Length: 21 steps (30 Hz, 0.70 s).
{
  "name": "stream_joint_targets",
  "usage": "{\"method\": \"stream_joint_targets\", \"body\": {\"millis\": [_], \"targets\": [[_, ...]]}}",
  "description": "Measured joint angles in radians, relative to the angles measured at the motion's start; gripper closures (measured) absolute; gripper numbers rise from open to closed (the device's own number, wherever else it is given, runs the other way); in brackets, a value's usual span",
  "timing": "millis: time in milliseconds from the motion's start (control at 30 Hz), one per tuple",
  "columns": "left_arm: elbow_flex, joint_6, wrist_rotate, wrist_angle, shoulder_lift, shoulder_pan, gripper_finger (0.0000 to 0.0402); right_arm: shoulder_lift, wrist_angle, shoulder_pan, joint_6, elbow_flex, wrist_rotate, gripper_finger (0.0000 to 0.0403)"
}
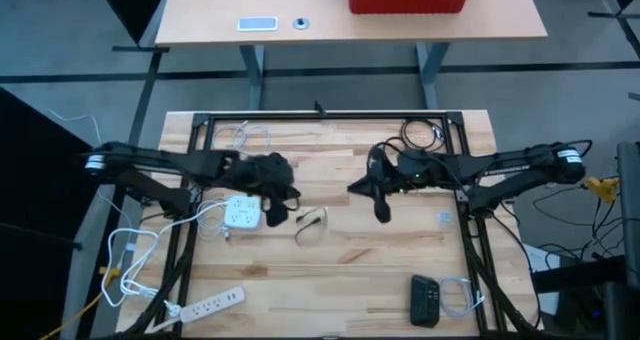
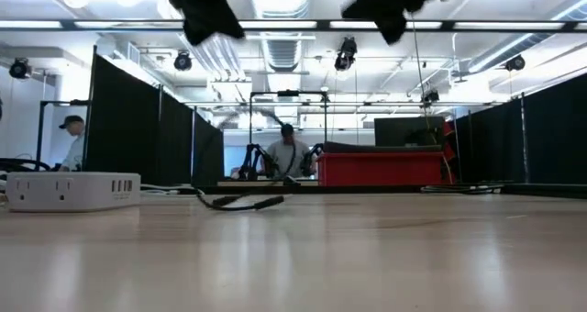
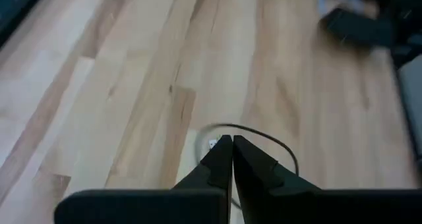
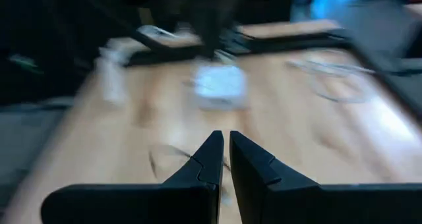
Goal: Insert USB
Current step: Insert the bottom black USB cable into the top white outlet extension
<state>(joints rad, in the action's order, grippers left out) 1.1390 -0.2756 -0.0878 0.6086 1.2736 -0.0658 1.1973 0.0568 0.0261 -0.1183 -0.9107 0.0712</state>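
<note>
A white USB charger block [image 1: 243,213] lies flat on the wooden table, left of the middle; its ports [image 2: 119,187] show in the low view. A short dark USB cable [image 1: 312,223] lies loose in a curve on the table right of it, its plug end [image 3: 212,143] below my left gripper. My left gripper [image 1: 277,202] hangs shut and empty above the block's right side. My right gripper [image 1: 382,202] hangs shut and empty to the right of the cable, also well above the table [image 2: 390,18]. In the right wrist view the block [image 4: 221,82] and cable [image 4: 173,159] are blurred.
A white power strip [image 1: 212,302] lies at the near left. A black device [image 1: 425,300] and a coiled white cable [image 1: 456,298] lie near right. A black cable coil [image 1: 421,135] and a white cable [image 1: 246,136] lie at the far edge. Bare wood lies between the arms.
</note>
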Motion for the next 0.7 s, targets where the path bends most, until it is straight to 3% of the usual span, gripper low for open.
{"method": "stream_joint_targets", "body": {"millis": [133, 300, 433, 700], "targets": [[-0.004, 0.019, 0.0, 0.035, -0.046, -0.006, 0.0401, 0.02, 0.121, 0.025, -0.019, -0.087, 0.067, 0.0391], [-0.072, 0.125, 0.005, 0.035, -0.023, -0.022, 0.0401, 0.034, 0.277, 0.028, -0.053, -0.157, -0.021, 0.0391], [-0.164, 0.226, 0.009, -0.077, 0.035, -0.025, 0.0401, 0.051, 0.31, 0.028, -0.061, -0.167, -0.08, 0.0391], [-0.284, 0.268, 0.065, -0.458, 0.239, -0.019, 0.0396, 0.06, 0.327, 0.026, -0.132, -0.165, -0.154, 0.0391]]}}
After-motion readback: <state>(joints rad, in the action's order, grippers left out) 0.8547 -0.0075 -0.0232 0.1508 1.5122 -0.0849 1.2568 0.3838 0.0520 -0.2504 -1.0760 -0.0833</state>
